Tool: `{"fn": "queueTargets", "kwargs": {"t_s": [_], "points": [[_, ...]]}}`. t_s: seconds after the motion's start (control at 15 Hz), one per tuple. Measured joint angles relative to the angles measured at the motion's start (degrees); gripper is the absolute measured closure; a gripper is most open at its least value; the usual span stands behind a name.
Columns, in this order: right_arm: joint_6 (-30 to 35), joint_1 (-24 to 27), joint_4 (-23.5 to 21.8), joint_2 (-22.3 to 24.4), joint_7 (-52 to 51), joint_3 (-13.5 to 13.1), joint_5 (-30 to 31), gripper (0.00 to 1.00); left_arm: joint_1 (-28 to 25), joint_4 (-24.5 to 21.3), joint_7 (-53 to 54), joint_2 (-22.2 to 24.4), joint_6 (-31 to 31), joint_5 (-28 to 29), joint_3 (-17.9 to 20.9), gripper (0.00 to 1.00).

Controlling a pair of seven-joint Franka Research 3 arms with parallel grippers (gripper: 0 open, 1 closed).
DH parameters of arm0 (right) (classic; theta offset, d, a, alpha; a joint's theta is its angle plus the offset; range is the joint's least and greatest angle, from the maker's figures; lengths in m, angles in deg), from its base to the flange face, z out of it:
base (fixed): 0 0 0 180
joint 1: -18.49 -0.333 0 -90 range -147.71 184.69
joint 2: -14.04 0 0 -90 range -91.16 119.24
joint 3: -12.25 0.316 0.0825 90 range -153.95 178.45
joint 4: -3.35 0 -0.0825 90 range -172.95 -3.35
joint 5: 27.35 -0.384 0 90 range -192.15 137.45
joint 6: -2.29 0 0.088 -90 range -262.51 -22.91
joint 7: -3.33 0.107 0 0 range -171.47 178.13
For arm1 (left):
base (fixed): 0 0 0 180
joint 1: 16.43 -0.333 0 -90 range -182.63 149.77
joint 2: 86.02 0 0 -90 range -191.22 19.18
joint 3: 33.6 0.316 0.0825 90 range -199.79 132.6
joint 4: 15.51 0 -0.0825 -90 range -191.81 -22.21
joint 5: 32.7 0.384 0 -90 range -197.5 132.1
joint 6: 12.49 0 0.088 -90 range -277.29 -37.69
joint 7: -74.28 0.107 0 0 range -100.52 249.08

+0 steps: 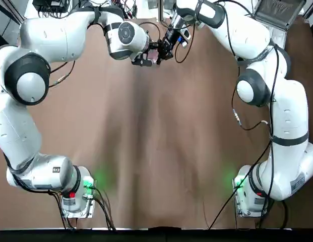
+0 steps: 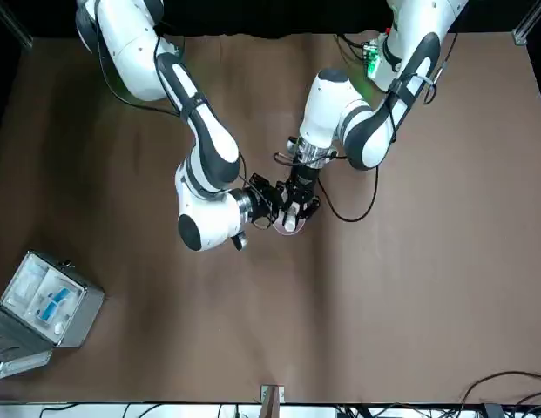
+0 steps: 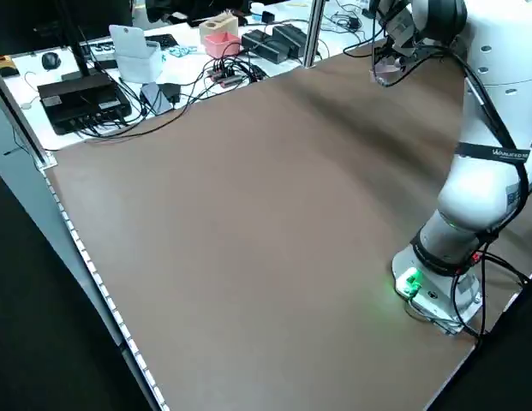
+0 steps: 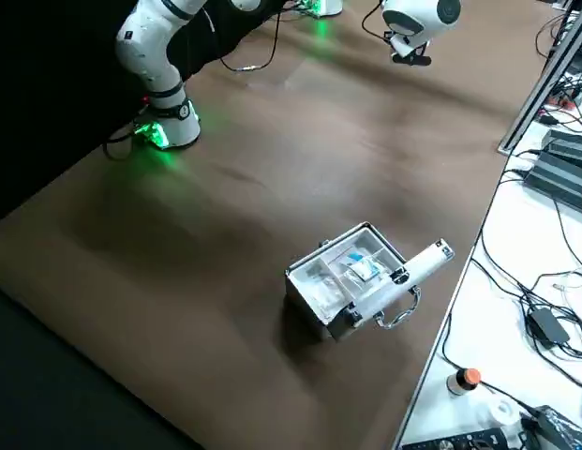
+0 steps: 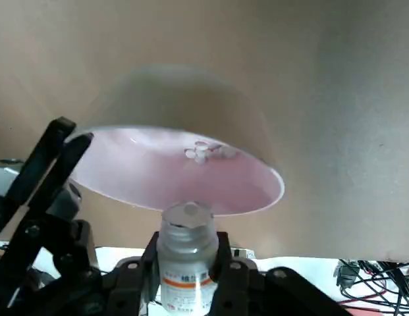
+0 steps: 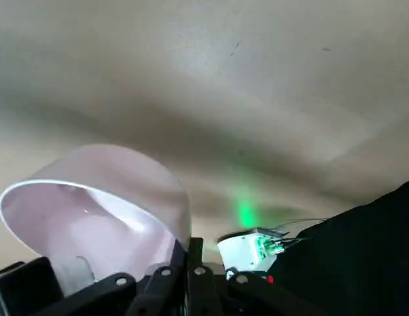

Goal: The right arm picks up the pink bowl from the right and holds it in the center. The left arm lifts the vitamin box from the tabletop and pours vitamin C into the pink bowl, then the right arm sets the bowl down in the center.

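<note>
My right gripper is shut on the rim of the pink bowl and holds it tilted in the air over the tabletop, near the far middle. Several white tablets lie inside the pink bowl. Tipped with its open mouth at the bowl's rim is the vitamin box, a small white bottle with an orange band, and my left gripper is shut on it. From the front, the right gripper and the left gripper meet at the bowl.
An open grey case with blue-white contents stands near the table's far right corner, also seen as the case. Past the far edge, a bench carries cables and electronics, with a metal post.
</note>
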Motion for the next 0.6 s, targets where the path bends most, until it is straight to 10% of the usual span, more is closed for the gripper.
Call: {"fn": "queueTargets", "kwargs": {"t_s": [0.6], "points": [[0.00, 0.00, 0.00, 0.00, -0.12, 0.00, 0.00, 0.98, -2.78, -0.41, -11.38, -0.18, -0.01, -4.03, 0.00, 0.65]]}}
